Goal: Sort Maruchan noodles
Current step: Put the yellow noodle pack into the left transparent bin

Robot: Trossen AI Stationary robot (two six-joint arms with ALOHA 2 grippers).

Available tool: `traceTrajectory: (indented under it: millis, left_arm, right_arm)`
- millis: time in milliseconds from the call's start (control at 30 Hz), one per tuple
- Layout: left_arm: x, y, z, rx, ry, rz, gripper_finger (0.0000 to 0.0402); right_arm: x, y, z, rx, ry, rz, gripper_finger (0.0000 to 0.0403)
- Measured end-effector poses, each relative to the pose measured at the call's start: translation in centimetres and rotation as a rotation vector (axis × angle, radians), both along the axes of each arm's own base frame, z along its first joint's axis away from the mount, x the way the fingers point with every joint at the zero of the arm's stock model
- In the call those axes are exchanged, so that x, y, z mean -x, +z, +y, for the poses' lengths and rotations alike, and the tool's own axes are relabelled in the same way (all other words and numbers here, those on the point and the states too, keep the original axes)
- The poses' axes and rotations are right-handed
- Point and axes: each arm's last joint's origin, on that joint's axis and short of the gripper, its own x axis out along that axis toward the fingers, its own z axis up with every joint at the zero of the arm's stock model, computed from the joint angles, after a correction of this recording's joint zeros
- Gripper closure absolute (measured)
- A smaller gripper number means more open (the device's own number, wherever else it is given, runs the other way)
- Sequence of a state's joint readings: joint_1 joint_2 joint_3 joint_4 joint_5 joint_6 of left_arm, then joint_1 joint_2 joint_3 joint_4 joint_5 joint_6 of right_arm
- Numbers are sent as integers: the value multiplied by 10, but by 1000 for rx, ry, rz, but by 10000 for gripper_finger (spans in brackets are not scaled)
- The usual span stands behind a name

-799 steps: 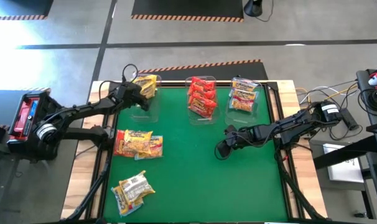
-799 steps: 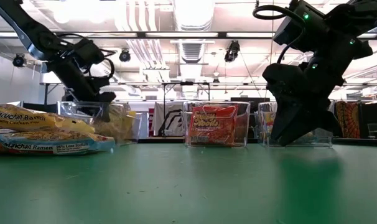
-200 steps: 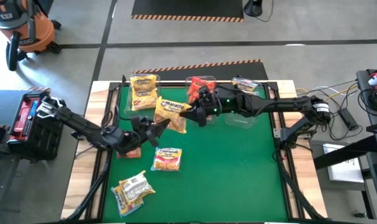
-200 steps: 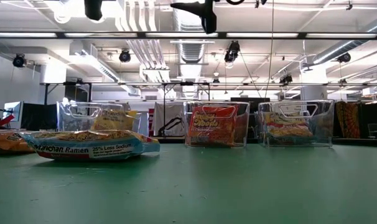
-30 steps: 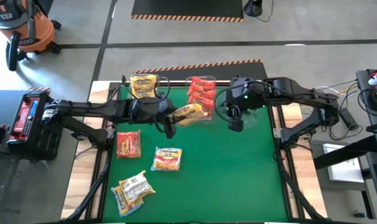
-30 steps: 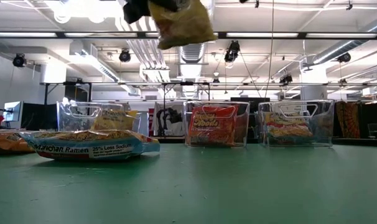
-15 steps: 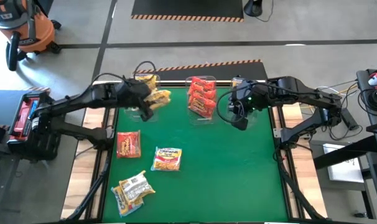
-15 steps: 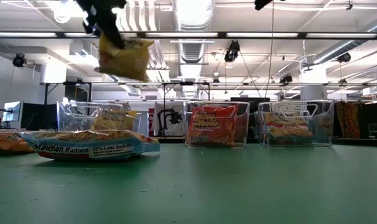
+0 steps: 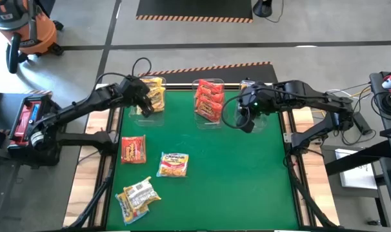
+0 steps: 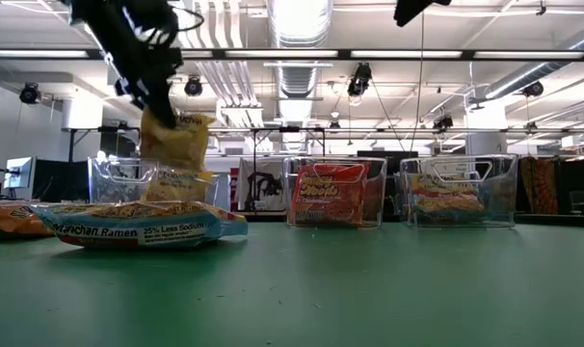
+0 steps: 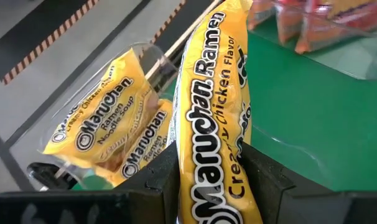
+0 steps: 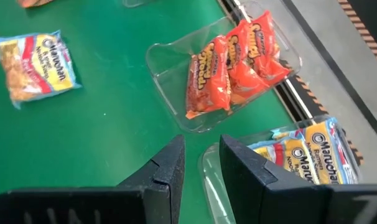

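My left gripper (image 9: 146,102) is shut on a yellow Maruchan noodle packet (image 11: 216,112) and hangs over the far-left clear bin (image 9: 150,90), which holds more yellow packets (image 11: 107,134). The middle bin (image 12: 176,81) holds red packets (image 12: 232,65), and the right bin (image 12: 213,163) holds pale multicoloured ones (image 12: 307,152). Four loose packets lie flat on the green table at the left: a red one (image 9: 133,149), a yellowish one, and a pale one (image 9: 173,164) on top of a blue one. My right gripper (image 9: 247,124) hovers shut and empty above the table beside the right bin. My left gripper pinches the yellow packet by one short end (image 11: 216,186) between its two fingers, which press on its two flat faces. The fingers slant downward, coming from the table's left side. The packet hangs below them (image 10: 176,145), lifted clear of the table, its lower end at the bin's rim.
The three clear bins stand in a row along the table's far edge. Open green table (image 9: 247,180) lies at the centre and right. Cables and table frame rails run along both sides.
My left gripper has swung toward the table's far left corner and come down with the yellow packet, from near the middle bin to over the left bin. The packet now hangs more upright. My right gripper has risen and moved toward the right bin.
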State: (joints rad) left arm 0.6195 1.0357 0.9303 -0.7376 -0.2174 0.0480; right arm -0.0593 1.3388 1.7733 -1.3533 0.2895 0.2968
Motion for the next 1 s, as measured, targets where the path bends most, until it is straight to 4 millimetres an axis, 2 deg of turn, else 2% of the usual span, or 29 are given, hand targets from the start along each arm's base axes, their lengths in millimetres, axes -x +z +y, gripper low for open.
traceTrajectory:
  millis: [167,500,733,1000]
  left_arm:
    - [10,-26,18,-21,97,-27,290]
    - [23,-60,43,-25,108,-92,280]
    - [22,-74,62,10,101,-40,279]
    - [22,-71,82,58,143,-10,278]
  right_arm:
    - [-1,-2,0,-24,-57,-9,304]
    - [-2,-2,0,-35,-75,-16,239]
    - [-2,-2,0,-38,-79,-19,229]
    - [-2,-2,-1,-51,-116,-32,223]
